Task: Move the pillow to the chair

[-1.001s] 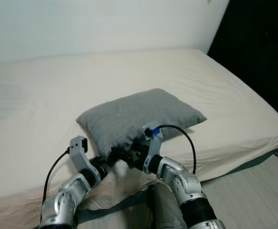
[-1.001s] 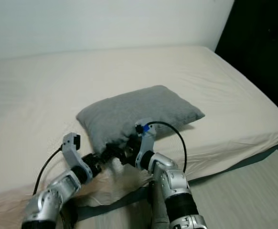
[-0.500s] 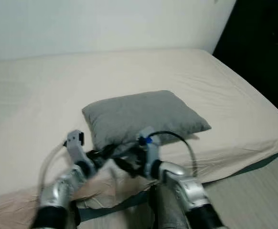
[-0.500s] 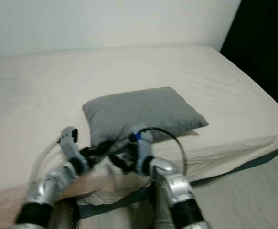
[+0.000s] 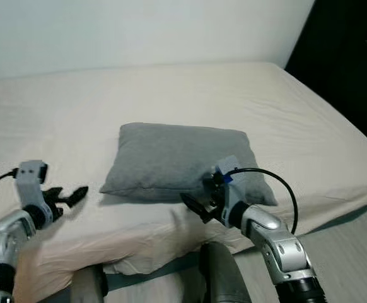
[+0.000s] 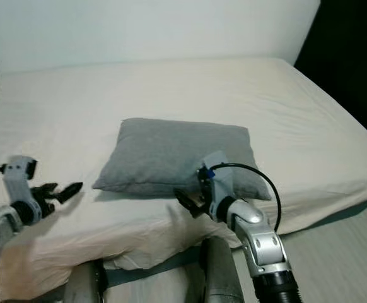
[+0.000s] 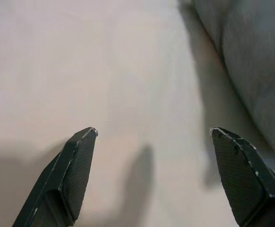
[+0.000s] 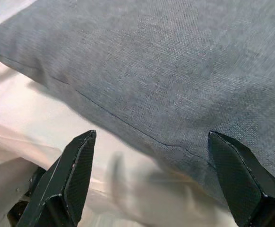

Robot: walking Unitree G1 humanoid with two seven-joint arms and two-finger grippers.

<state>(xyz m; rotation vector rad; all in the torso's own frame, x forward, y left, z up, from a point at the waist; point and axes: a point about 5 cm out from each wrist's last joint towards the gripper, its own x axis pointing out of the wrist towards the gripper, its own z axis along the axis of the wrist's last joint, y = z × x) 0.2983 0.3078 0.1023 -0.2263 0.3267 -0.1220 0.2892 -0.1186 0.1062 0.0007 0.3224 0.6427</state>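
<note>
Released since a second ago, gray pillow [image 5: 180, 160] lies flat on bed [image 5: 309, 139]; left end effector [image 5: 73, 194] and right end effector [image 5: 199, 203] gape wide, empty.

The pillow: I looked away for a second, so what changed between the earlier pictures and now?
Both grippers were close together at the pillow's near edge. Now the left gripper has swung out to the robot's left, open over the sheet, and the right gripper sits open at the middle of the near edge. The pillow lies flatter, turned slightly, still on the bed.
</note>
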